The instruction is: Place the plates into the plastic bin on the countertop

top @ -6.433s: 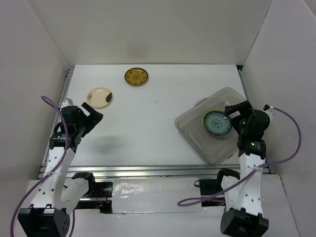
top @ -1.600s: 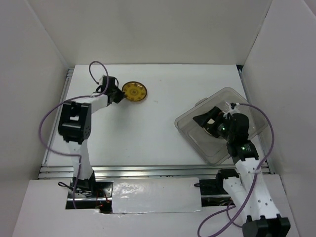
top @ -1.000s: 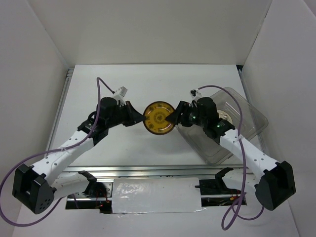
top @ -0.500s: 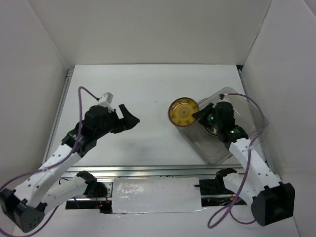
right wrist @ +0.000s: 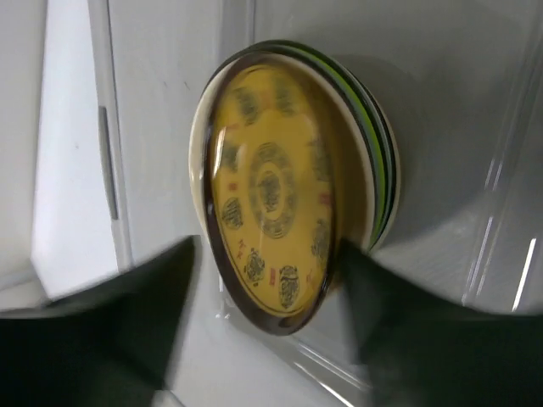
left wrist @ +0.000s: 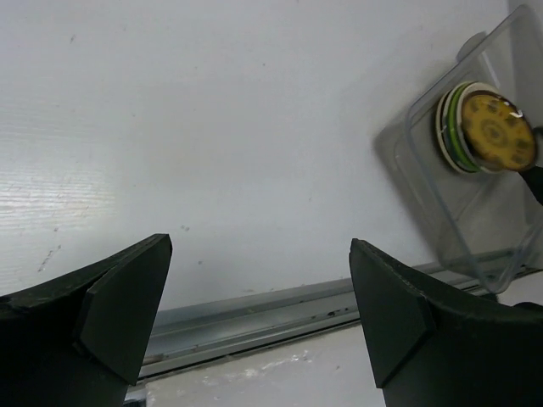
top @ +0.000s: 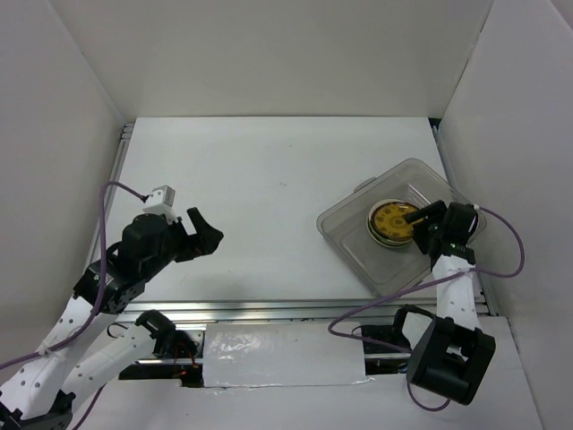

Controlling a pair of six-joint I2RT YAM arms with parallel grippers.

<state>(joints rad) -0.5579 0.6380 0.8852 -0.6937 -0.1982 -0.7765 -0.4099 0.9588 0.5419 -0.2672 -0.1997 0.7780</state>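
Observation:
The mustard-yellow patterned plate lies on top of a stack of plates inside the clear plastic bin at the right of the white countertop. In the right wrist view the yellow plate covers cream, lime green and black rims. My right gripper is open over the stack's right side, and its blurred fingers stand either side of the plate's near rim. My left gripper is open and empty above the countertop's near left. No other plates show on the countertop.
A metal rail runs along the near edge and also shows in the left wrist view. The bin sits at an angle near the right wall. White walls enclose the far, left and right sides.
The right gripper has carried the yellow plate from the bin's left edge onto the stack and let it go. The left arm has drawn back toward the near left.

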